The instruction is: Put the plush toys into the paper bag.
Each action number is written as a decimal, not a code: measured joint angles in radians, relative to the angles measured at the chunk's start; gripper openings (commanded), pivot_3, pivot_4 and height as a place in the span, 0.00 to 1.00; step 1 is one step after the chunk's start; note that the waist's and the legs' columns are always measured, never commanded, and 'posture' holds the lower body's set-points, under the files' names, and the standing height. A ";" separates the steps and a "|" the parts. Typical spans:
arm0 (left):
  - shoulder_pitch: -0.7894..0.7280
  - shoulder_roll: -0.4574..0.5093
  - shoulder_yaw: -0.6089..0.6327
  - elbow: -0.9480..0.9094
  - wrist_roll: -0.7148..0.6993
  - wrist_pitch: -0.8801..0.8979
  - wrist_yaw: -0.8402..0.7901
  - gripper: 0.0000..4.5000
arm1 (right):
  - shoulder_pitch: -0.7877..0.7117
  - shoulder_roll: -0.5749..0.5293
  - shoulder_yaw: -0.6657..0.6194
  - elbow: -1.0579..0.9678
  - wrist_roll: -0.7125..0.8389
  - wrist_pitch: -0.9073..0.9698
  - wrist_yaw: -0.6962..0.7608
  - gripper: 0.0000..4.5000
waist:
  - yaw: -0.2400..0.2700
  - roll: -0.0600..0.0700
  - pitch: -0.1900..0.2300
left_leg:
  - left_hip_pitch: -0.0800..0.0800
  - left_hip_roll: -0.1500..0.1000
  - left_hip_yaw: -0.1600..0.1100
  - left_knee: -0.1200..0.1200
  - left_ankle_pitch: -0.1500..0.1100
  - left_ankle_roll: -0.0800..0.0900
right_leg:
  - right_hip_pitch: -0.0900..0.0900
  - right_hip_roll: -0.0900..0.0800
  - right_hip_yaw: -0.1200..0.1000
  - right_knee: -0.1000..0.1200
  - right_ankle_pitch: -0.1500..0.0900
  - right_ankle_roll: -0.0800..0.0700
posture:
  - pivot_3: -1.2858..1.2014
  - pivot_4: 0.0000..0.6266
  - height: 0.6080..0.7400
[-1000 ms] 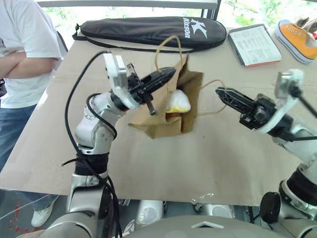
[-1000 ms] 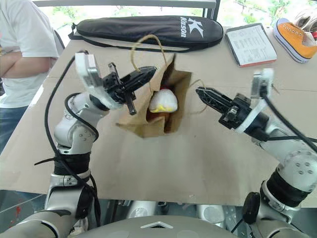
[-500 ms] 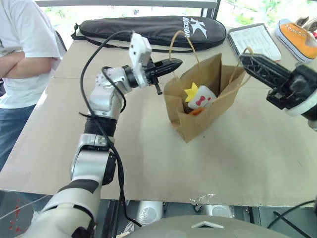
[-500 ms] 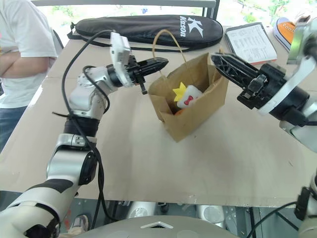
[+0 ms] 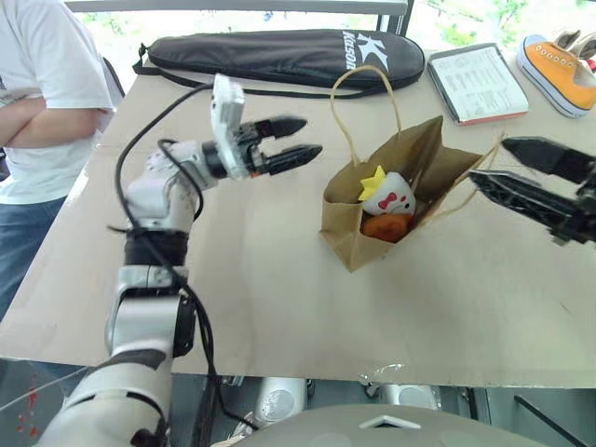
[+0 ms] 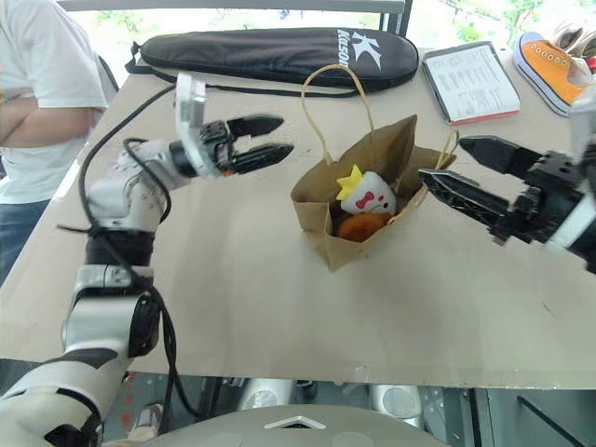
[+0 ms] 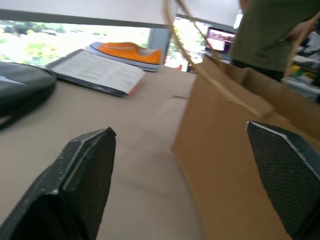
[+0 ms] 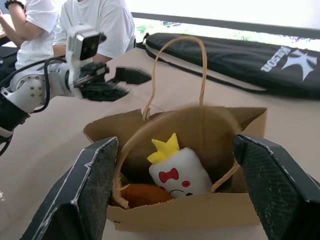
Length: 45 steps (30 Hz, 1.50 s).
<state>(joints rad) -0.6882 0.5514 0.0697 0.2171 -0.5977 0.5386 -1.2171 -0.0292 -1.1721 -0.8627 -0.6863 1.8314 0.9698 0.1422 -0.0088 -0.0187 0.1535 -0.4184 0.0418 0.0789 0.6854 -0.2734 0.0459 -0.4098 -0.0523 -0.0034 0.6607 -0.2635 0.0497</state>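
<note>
The brown paper bag stands upright and open on the table, one cord handle arching above it. Inside lie both plush toys: a white one with a yellow tuft and red marking, and an orange-brown one beneath it; the right wrist view shows them too, white toy and orange toy. My left gripper hangs open to the bag's left, clear of it, pointing at it. My right gripper is open at the bag's right rim, the second handle drooping by its lower finger.
A long black racket case lies along the far edge, with a notebook and an orange sneaker at the far right. A person in a white T-shirt stands by the table's left side.
Both grippers went from shut to open, releasing the bag. The bag now stands on the table. The left gripper dropped back to the left, and the right drew away to the right.
</note>
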 measured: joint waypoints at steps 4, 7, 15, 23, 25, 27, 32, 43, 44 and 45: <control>0.064 0.019 0.000 -0.098 -0.039 0.074 -0.006 0.97 | 0.113 -0.008 -0.163 0.004 0.040 0.088 0.056 0.82 | 0.014 -0.001 0.000 | 0.000 -0.001 -0.002 0.001 0.000 0.000 | 0.002 0.000 0.000 0.000 0.000 0.000 | 0.52 0.24 1.00; 0.112 0.022 -0.001 -0.182 -0.074 0.121 0.003 0.97 | 0.213 0.007 -0.303 -0.006 0.010 0.175 0.130 0.82 | 0.022 -0.002 0.000 | 0.001 -0.002 -0.002 0.001 0.000 0.001 | 0.003 0.000 0.000 -0.001 0.000 0.000 | 0.52 0.24 1.00; 0.176 0.027 -0.043 -0.312 -0.102 0.172 0.023 1.00 | 0.437 0.076 -0.371 -0.142 -0.239 0.241 0.365 0.46 | 0.021 -0.003 -0.002 | 0.002 -0.002 -0.003 0.001 -0.002 0.004 | 0.004 0.002 0.000 -0.001 -0.001 0.001 | 0.52 0.24 1.00; 0.259 0.005 -0.113 -0.433 -0.070 0.142 0.085 1.00 | 0.180 0.177 0.466 -0.249 -0.782 -0.035 0.389 0.01 | 0.003 -0.004 -0.002 | 0.003 -0.002 -0.002 0.002 -0.002 0.004 | 0.003 0.002 -0.001 0.001 -0.001 0.001 | 0.52 0.24 1.00; 0.270 0.005 -0.121 -0.446 -0.046 0.121 0.108 1.00 | 0.049 0.229 0.701 -0.183 -0.946 -0.093 0.375 0.01 | 0.000 -0.004 -0.002 | 0.003 -0.002 -0.003 0.002 0.000 0.000 | 0.003 0.002 -0.001 0.001 -0.001 0.000 | 0.52 0.24 1.00; 0.292 0.004 -0.126 -0.457 -0.026 0.103 0.130 1.00 | -0.071 0.312 0.863 -0.092 -1.070 -0.133 0.358 0.01 | 0.000 -0.004 -0.002 | 0.003 -0.002 -0.002 0.001 0.000 0.000 | 0.002 0.002 -0.001 0.001 -0.001 0.000 | 0.52 0.24 1.00; 0.328 -0.017 -0.155 -0.489 0.036 0.056 0.201 1.00 | -0.257 0.476 1.033 0.031 -1.186 -0.177 0.361 0.01 | 0.009 -0.003 -0.002 | 0.001 -0.002 -0.002 0.001 0.000 0.000 | 0.001 0.002 -0.001 0.000 -0.001 0.000 | 0.52 0.24 1.00; 0.356 -0.111 -0.161 -0.546 0.099 0.014 0.377 1.00 | -0.348 0.591 1.114 0.145 -1.280 -0.215 0.431 0.01 | 0.022 -0.003 -0.002 | 0.002 -0.003 -0.002 0.001 0.000 0.000 | 0.001 0.000 -0.001 0.001 -0.001 0.001 | 0.52 0.24 1.00; 0.358 -0.126 -0.165 -0.546 0.106 0.014 0.397 1.00 | -0.346 0.590 1.108 0.152 -1.287 -0.220 0.433 0.01 | 0.023 -0.003 -0.002 | 0.002 -0.003 -0.001 0.001 0.000 0.000 | 0.001 0.000 -0.001 0.001 -0.001 0.001 | 0.52 0.24 1.00; 0.358 -0.138 -0.173 -0.545 0.112 0.010 0.411 0.88 | -0.341 0.591 1.100 0.154 -1.295 -0.225 0.436 0.00 | 0.022 -0.003 -0.002 | 0.002 -0.003 -0.001 0.001 0.000 0.000 | 0.001 0.000 -0.001 0.001 -0.001 0.001 | 0.52 0.24 1.00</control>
<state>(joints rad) -0.3298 0.4137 -0.1028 -0.3279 -0.4862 0.5488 -0.8065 -0.3705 -0.5815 0.2373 -0.5320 0.5365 0.7444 0.5781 0.0135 -0.0222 0.1519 -0.4168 0.0388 0.0774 0.6867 -0.2736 0.0460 -0.4085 -0.0523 -0.0046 0.6617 -0.2642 0.0503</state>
